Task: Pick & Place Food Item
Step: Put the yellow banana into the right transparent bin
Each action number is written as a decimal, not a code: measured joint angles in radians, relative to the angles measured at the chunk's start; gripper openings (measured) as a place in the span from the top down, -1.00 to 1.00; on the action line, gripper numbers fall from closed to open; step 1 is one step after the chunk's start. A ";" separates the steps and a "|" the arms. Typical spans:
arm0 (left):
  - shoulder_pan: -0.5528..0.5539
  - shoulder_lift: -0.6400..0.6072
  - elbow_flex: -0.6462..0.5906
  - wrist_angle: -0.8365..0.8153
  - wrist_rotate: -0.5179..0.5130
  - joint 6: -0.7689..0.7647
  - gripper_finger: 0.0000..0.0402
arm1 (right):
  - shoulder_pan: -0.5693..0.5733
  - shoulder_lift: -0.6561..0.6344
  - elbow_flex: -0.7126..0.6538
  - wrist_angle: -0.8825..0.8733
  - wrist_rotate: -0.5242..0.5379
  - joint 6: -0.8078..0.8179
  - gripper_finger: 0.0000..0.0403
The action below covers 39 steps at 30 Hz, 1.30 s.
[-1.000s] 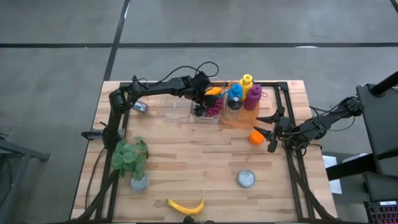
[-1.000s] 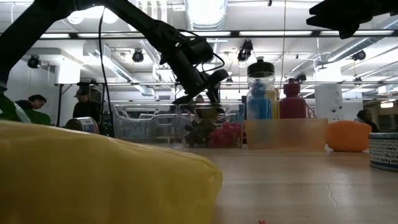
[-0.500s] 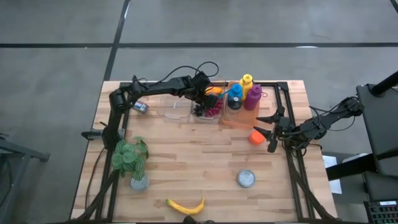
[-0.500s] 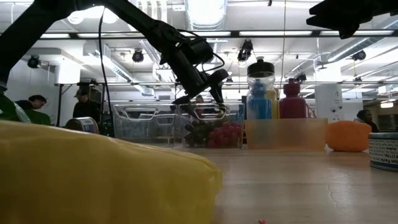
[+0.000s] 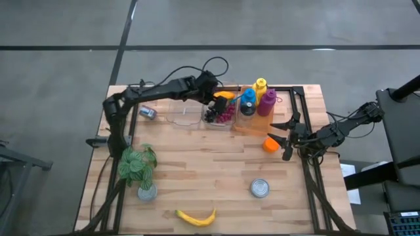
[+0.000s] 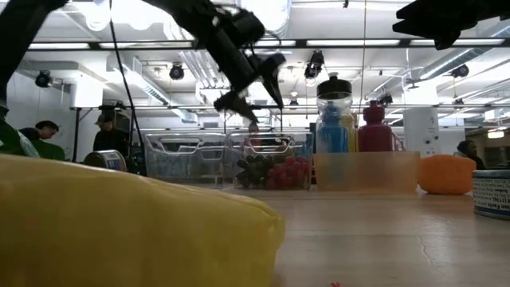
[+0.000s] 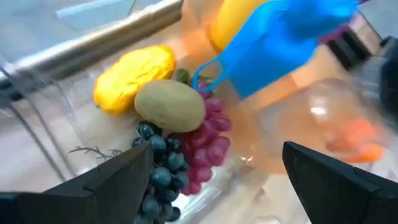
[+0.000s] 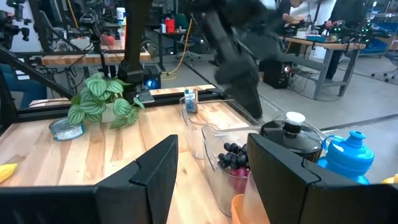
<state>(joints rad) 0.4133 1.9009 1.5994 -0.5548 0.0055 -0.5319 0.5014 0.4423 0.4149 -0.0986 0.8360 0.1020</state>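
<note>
A clear bin (image 5: 230, 123) at the table's far middle holds food. In it a brown-green kiwi (image 7: 170, 106) rests on dark grapes (image 7: 155, 168) and red grapes (image 7: 210, 134), next to a yellow-orange fruit (image 7: 134, 74). My left gripper (image 6: 249, 105) hangs open above the bin, tilted downward, with nothing between its fingers. My right gripper (image 5: 284, 139) waits open at the table's right edge, beside an orange fruit (image 5: 270, 144) that lies on the table.
Blue (image 5: 248, 102), yellow (image 5: 260, 84) and purple (image 5: 267, 102) bottles stand in an orange tray right of the bin. A second clear bin (image 5: 178, 117) sits to its left. A small can (image 5: 148, 113), a plant (image 5: 138, 164), a tin (image 5: 260, 189) and a banana (image 5: 195, 217) lie elsewhere.
My left gripper has risen out of the clear bin and now hangs well above its rim, empty. The food in the bin stays where it was.
</note>
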 joint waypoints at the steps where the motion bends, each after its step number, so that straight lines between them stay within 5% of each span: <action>1: -0.012 -0.017 0.000 -0.008 -0.014 0.005 -0.81 | 0.000 0.000 0.000 0.000 0.000 0.000 0.06; 13: -0.289 -0.200 0.000 -0.135 -0.223 0.009 -0.81 | 0.000 -0.001 0.000 0.000 0.000 0.001 0.06; 39: -0.994 -0.201 -0.017 -0.255 -0.497 -0.035 -0.81 | 0.000 -0.001 0.000 0.000 0.000 0.000 0.06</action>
<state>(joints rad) -0.5805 1.6996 1.5821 -0.8097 -0.4910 -0.5671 0.5014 0.4416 0.4149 -0.0983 0.8360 0.1020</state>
